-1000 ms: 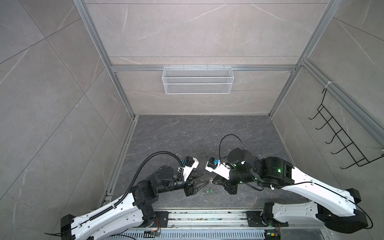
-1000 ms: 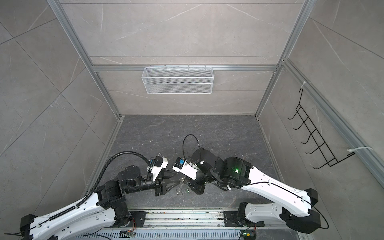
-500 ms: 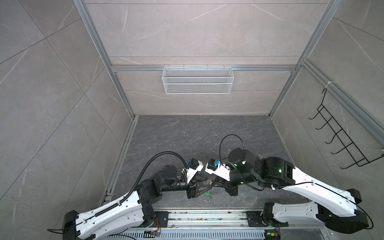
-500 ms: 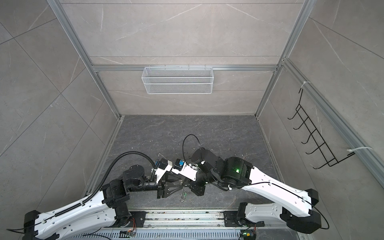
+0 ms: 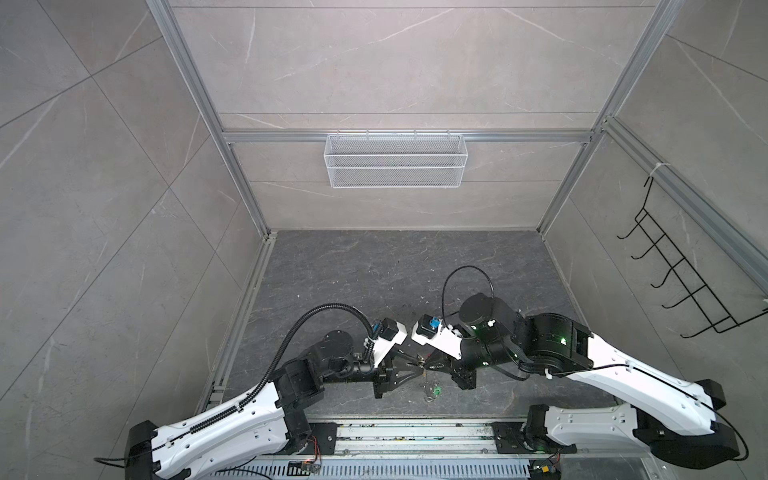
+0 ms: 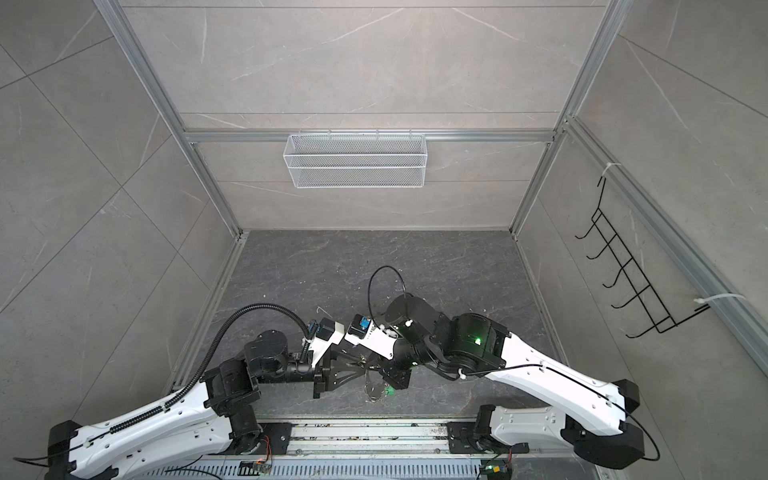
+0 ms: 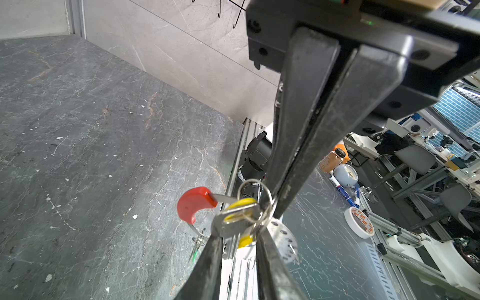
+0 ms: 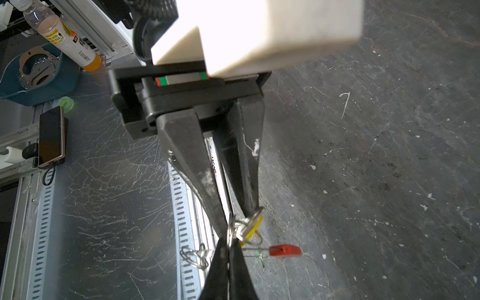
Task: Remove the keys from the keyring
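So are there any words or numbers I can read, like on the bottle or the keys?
Nothing reads clearly.
bottle label: print and barcode, too blurred.
tape roll: orange marks, too small.
yellow key: no writing visible.

So the yellow key [image 7: 235, 220] is bright shiny metal with a glossy yellow plastic tag. The split rings [image 7: 260, 220] touching it look like polished steel wire. Just beside the yellow key, the keyring [image 7: 223, 198] is thin bare metal with a smooth, slightly satin red plastic sleeve [image 7: 193, 205]. The fingers [image 7: 207, 267] of the left gripper [image 7: 237, 235], either side of the yellow key, are matt black plastic, pretty scuffed and scratched pale. Same deal on the right gripper [image 8: 229, 241]. The floor [image 7: 91, 155] below the yellow key looks like dark grey stone: matt, veined, flecked with white.
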